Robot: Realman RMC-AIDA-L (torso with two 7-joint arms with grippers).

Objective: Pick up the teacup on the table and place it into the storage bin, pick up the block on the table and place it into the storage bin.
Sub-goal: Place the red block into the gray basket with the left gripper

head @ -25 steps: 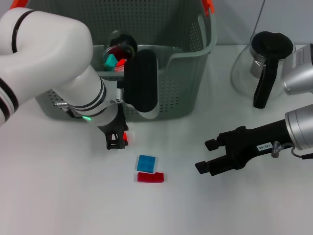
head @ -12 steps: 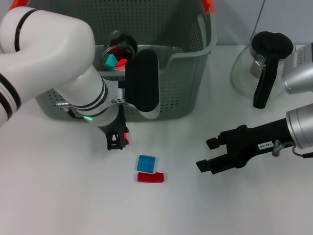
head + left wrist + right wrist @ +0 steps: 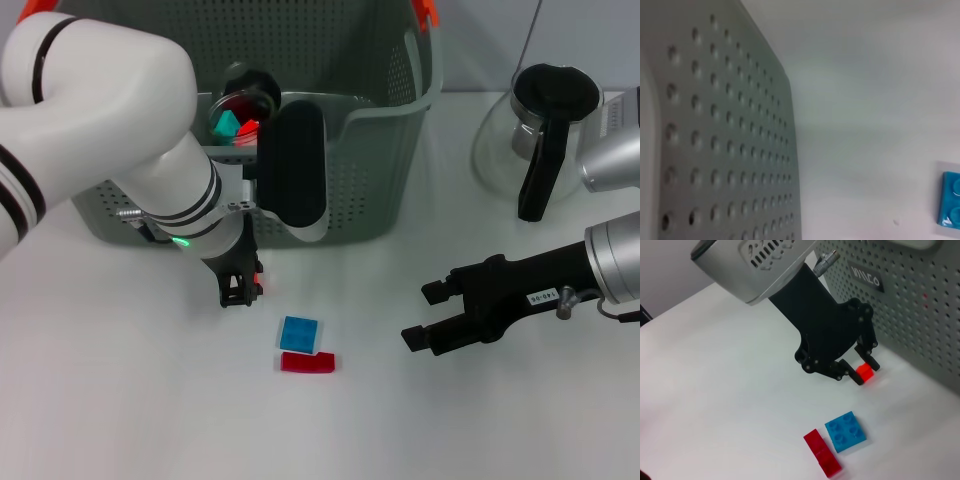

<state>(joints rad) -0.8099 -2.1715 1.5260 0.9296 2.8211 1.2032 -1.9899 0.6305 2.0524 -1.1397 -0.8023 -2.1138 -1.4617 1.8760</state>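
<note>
Change: barely anything is being shifted since earlier.
Left gripper (image 3: 858, 369): being held closed around small red block (image 3: 865, 373) (clamped).
Right gripper (image 3: 425, 318): being held apart, idle.
Risk: block is being held close to storage bin (image 3: 380, 150) wall.

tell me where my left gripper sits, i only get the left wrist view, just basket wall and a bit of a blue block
Observer: The left gripper is down at the table, just in front of the basket, with a small red block right at its tip.
Operator: anything else near the blue one
Observer: A flat red block lies right beside the blue block, on the side away from the basket.
Operator: and the right arm
Observer: The right gripper hangs open over the table, off to the right of both blocks.
</note>
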